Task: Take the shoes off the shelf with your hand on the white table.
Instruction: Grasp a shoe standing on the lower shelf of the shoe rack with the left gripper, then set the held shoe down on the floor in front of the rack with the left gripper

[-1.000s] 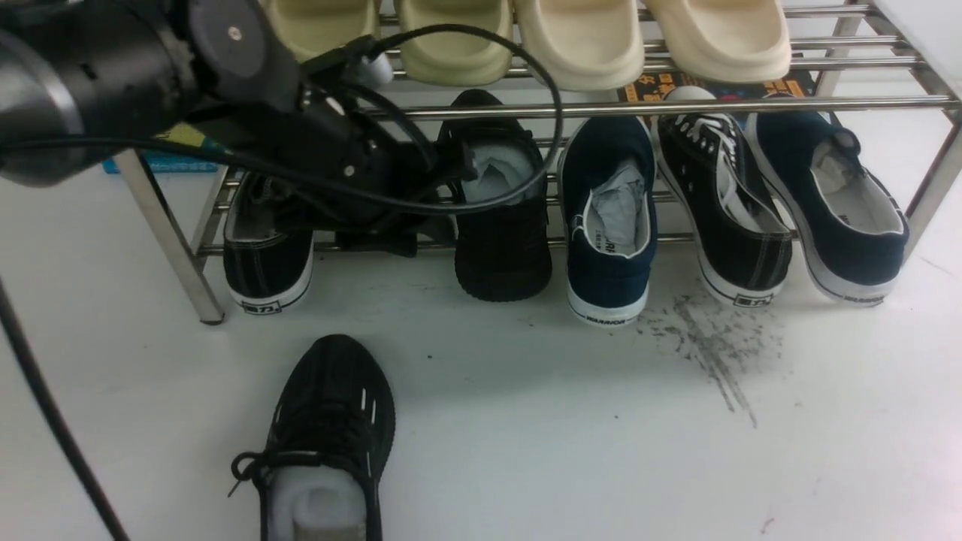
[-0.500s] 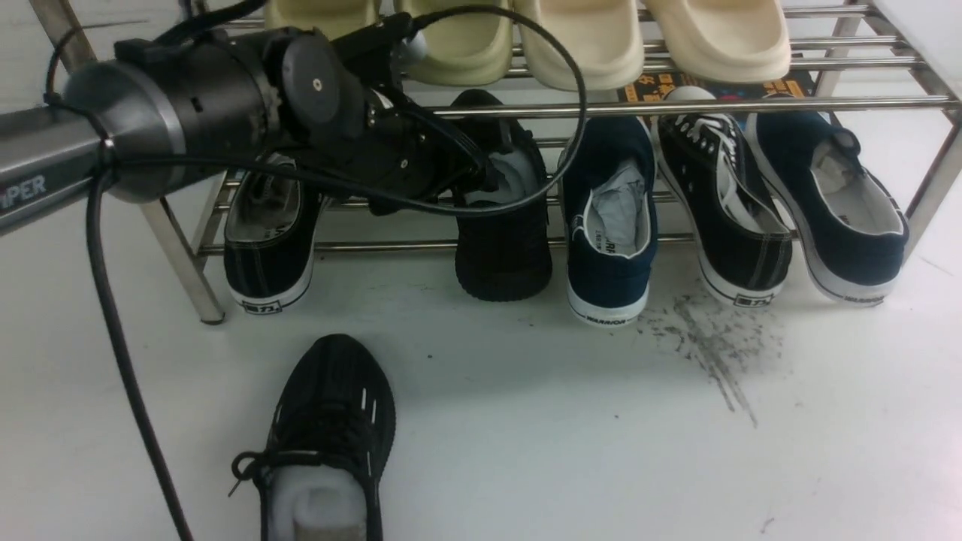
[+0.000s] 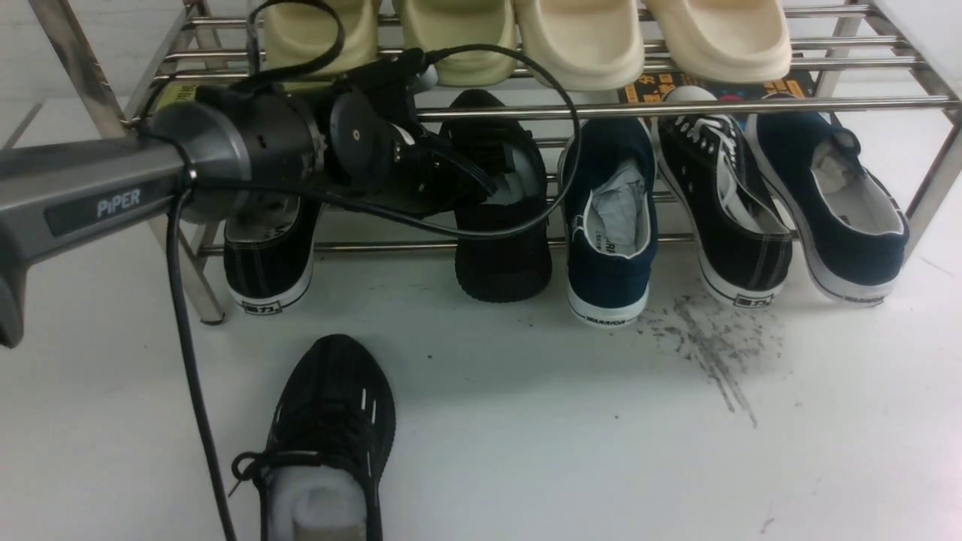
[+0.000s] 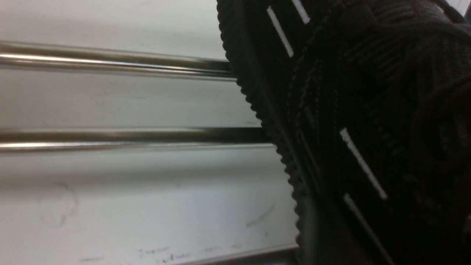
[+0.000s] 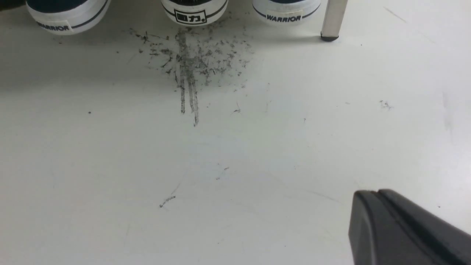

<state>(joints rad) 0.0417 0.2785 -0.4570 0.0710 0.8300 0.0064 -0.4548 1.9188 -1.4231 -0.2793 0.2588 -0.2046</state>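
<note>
One black knit shoe (image 3: pixel 331 421) lies on the white table (image 3: pixel 526 436), toe toward the shelf (image 3: pixel 676 109). Its mate (image 3: pixel 503 255) sits on the lower tier, heel out. My left gripper (image 3: pixel 492 188) reaches from the left to this shoe's opening, above the white stuffing; the wrist hides its fingers. The left wrist view is filled by the shoe's ridged sole and dashed side (image 4: pixel 349 110) over two chrome tubes (image 4: pixel 110 62), with no fingers visible. My right gripper (image 5: pixel 377 193) hovers shut and empty over the table (image 5: pixel 257 147).
The lower tier also holds black canvas shoes (image 3: pixel 267 263) (image 3: pixel 740 218) and navy shoes (image 3: pixel 609 218) (image 3: pixel 842 203). Cream slippers (image 3: pixel 579 37) fill the upper tier. A dark scuff patch (image 3: pixel 714 346) marks the table. The arm's cable (image 3: pixel 195 376) hangs at the left.
My left arm has swung so its forearm now crosses the left side, and the gripper has shifted right to the shelved black shoe's opening. Neither black shoe has moved.
</note>
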